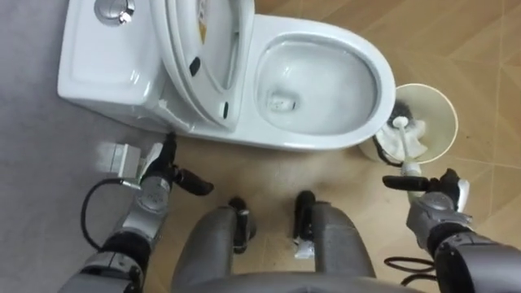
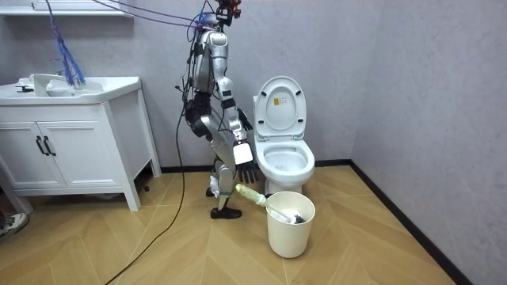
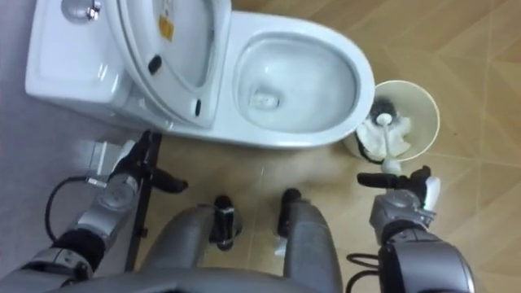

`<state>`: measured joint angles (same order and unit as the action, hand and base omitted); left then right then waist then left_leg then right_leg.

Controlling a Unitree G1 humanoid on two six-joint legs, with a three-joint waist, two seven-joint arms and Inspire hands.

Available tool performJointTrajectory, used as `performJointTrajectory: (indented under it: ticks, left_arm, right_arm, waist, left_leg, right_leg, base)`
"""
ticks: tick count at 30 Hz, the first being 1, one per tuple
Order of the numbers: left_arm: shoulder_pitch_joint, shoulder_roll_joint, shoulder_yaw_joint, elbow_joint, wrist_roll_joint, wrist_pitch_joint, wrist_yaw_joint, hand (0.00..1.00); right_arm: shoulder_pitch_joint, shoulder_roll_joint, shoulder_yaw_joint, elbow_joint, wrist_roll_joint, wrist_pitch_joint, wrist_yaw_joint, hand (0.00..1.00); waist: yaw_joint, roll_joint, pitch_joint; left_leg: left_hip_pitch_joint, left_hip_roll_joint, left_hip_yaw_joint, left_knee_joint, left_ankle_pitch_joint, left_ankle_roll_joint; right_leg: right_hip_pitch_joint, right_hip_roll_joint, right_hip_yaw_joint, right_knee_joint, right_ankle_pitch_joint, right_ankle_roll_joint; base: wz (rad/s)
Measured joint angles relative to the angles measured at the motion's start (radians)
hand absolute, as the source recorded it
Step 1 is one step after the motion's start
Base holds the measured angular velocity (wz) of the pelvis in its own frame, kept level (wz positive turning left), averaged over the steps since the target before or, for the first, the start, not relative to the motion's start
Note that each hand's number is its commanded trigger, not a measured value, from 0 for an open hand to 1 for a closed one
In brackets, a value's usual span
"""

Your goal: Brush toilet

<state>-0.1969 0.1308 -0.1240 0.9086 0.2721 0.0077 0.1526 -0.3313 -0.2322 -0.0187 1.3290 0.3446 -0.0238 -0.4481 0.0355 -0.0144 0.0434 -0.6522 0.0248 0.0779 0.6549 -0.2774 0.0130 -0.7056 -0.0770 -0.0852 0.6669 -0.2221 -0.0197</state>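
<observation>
Robot stands beside the toilet (image 1: pixel 383 77), lid (image 1: pixel 203 45) raised. The brush (image 1: pixel 404 145) leans in a bucket (image 1: pixel 446 114), centre right. The right hand (image 1: pixel 435 202) is open by its handle. The left hand (image 1: pixel 159 177), lower left, is relaxed.

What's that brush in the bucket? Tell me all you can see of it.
The brush has a pale, plastic-looking handle and a dark head. It leans tilted, head down in the cream bucket beside the toilet, with the handle over the rim toward the robot. The open right hand is near the handle's end, not gripping it.
</observation>
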Motion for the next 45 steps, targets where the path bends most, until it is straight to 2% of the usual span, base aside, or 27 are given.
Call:
performJointTrajectory:
  ticks: [2, 7, 11, 14, 17, 19, 22, 26, 33, 39, 41, 45]
  left_arm:
    - [-0.008, 0.008, -0.018, -0.059, -0.008, -0.002, 0.019, 0.00]
    - [-0.056, 0.030, -0.062, -0.071, -0.065, -0.002, 0.033, 0.00]
    - [-0.079, 0.047, -0.090, -0.111, -0.067, 0.000, 0.034, 0.00]
    - [-0.095, 0.064, -0.136, -0.162, -0.107, 0.000, 0.039, 0.00]
    - [-0.095, 0.076, -0.161, -0.171, -0.126, -0.001, 0.045, 0.00]
    - [-0.095, 0.087, -0.173, -0.184, -0.135, -0.001, 0.054, 0.00]
    - [-0.094, 0.088, -0.174, -0.204, -0.149, -0.001, 0.061, 0.00]
    - [-0.090, 0.089, -0.176, -0.204, -0.152, -0.005, 0.062, 0.00]
    - [-0.093, 0.091, -0.175, -0.202, -0.153, -0.011, 0.063, 0.00]
    - [-0.090, 0.095, -0.178, -0.202, -0.162, -0.011, 0.063, 0.00]
    - [-0.092, 0.111, -0.199, -0.203, -0.162, -0.011, 0.064, 0.00]
    - [-0.091, 0.115, -0.215, -0.203, -0.162, -0.003, 0.064, 0.00]
  right_arm:
    - [-0.017, -0.038, 0.019, 0.001, 0.026, 0.010, 0.015, 0.00]
    - [-0.057, -0.108, 0.054, 0.013, 0.098, 0.030, 0.055, 0.00]
    - [-0.088, -0.140, 0.057, 0.011, 0.096, 0.047, 0.065, 0.00]
    - [-0.101, -0.159, 0.094, 0.010, 0.098, 0.048, 0.064, 0.00]
    - [-0.115, -0.161, 0.103, 0.014, 0.095, 0.048, 0.065, 0.00]
    - [-0.119, -0.162, 0.107, 0.013, 0.094, 0.047, 0.065, 0.00]
    - [-0.120, -0.168, 0.108, 0.005, 0.085, 0.046, 0.065, 0.00]
    - [-0.119, -0.169, 0.124, -0.008, 0.085, 0.045, 0.064, 0.00]
    - [-0.118, -0.171, 0.135, -0.009, 0.069, 0.033, 0.065, 0.00]
    - [-0.122, -0.172, 0.205, -0.009, 0.041, 0.034, 0.065, 0.00]
    - [-0.130, -0.172, 0.228, -0.008, 0.042, 0.039, 0.065, 0.00]
    - [-0.135, -0.174, 0.248, -0.009, 0.043, 0.046, 0.065, 0.00]
  waist:
    - [0.001, -0.009, 0.0061]
    - [0.005, -0.013, 0.0111]
    - [0.006, -0.012, 0.0125]
    - [0.023, -0.009, 0.0143]
    - [0.027, -0.006, 0.0156]
    - [0.025, -0.006, 0.0160]
    - [0.025, -0.007, 0.0162]
    - [0.018, -0.007, 0.0161]
    - [0.018, -0.007, 0.0161]
    - [0.026, -0.007, 0.0161]
    - [0.027, -0.008, 0.0161]
    - [0.028, -0.007, 0.0161]
  left_leg:
    - [-0.078, -0.001, 0.000, 0.060, -0.012, 0.005]
    - [-0.223, 0.003, -0.010, 0.161, -0.021, 0.010]
    - [-0.316, -0.001, -0.011, 0.220, -0.028, 0.017]
    - [-0.386, -0.001, -0.007, 0.261, -0.032, 0.023]
    - [-0.419, -0.003, -0.011, 0.286, -0.036, 0.024]
    - [-0.439, -0.004, -0.014, 0.306, -0.042, 0.023]
    - [-0.456, 0.000, -0.003, 0.326, -0.053, 0.027]
    - [-0.487, -0.011, 0.000, 0.349, -0.061, 0.026]
    - [-0.528, -0.017, -0.008, 0.392, -0.078, 0.025]
    - [-0.532, -0.017, -0.011, 0.397, -0.082, 0.022]
    - [-0.540, -0.018, -0.014, 0.407, -0.087, 0.020]
    - [-0.545, -0.021, -0.014, 0.422, -0.097, 0.016]
  right_leg:
    - [-0.075, -0.008, -0.001, 0.051, -0.005, 0.007]
    - [-0.202, -0.009, -0.005, 0.119, 0.006, 0.005]
    - [-0.293, -0.024, -0.003, 0.179, -0.005, 0.011]
    - [-0.364, -0.027, 0.002, 0.217, -0.003, 0.013]
    - [-0.396, -0.030, 0.000, 0.242, -0.007, 0.009]
    - [-0.413, -0.035, -0.007, 0.264, -0.015, 0.000]
    - [-0.437, -0.043, -0.001, 0.296, -0.033, 0.002]
    - [-0.474, -0.059, -0.005, 0.331, -0.046, -0.010]
    - [-0.517, -0.060, 0.000, 0.380, -0.069, -0.011]
    - [-0.521, -0.060, -0.002, 0.390, -0.078, -0.013]
    - [-0.529, -0.062, -0.005, 0.403, -0.086, -0.015]
    - [-0.538, -0.071, -0.006, 0.428, -0.104, -0.021]
  base:
    - [0.00]
    - [0.02]
    - [0.02]
    - [0.00]
    - [0.03]
    - [0.10]
    - [0.06]
    - [0.03]
    - [0.03]
    - [0.03]
    - [0.05]
    - [0.05]
